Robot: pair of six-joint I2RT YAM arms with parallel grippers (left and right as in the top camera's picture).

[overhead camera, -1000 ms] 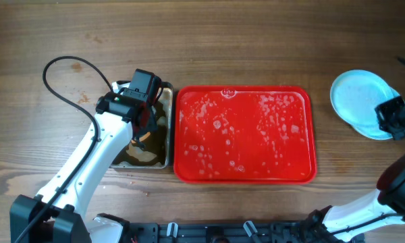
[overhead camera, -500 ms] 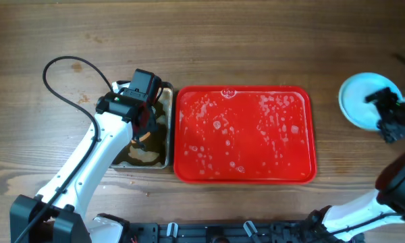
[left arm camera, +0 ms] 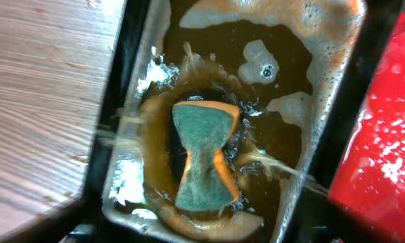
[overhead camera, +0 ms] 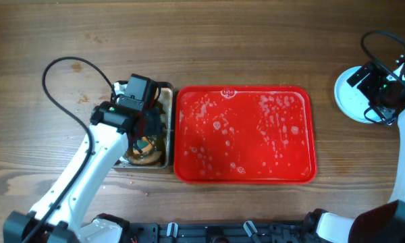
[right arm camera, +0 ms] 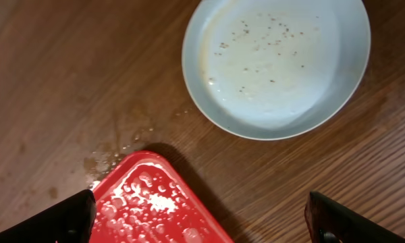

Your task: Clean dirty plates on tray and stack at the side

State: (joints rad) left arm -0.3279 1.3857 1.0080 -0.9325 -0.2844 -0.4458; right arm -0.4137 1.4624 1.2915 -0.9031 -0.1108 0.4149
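Observation:
The red tray [overhead camera: 304,101] lies mid-table, wet with foam, and carries no plates; its corner [right arm camera: 155,206] shows in the right wrist view. The plates [overhead camera: 351,94] lie on the wood to its right as one pile. Only the top one [right arm camera: 277,64] shows, pale blue with tiny brown specks. My right gripper [overhead camera: 381,91] hovers by the pile, open and empty [right arm camera: 202,219]. My left gripper [overhead camera: 145,131] hangs open [left arm camera: 202,233] over a green-and-orange sponge [left arm camera: 206,155], which lies loose in brown liquid, pinched at its waist.
A silver metal pan [overhead camera: 167,128] of brownish foamy liquid [left arm camera: 304,101] sits against the tray's left edge. A black cable [overhead camera: 54,77] loops over the table behind the left arm. Small wet spots [right arm camera: 104,158] mark the wood near the tray corner.
The right gripper let go of the top plate on the pile, opened and drew up and back. The left gripper opened and the sponge now lies free in the pan.

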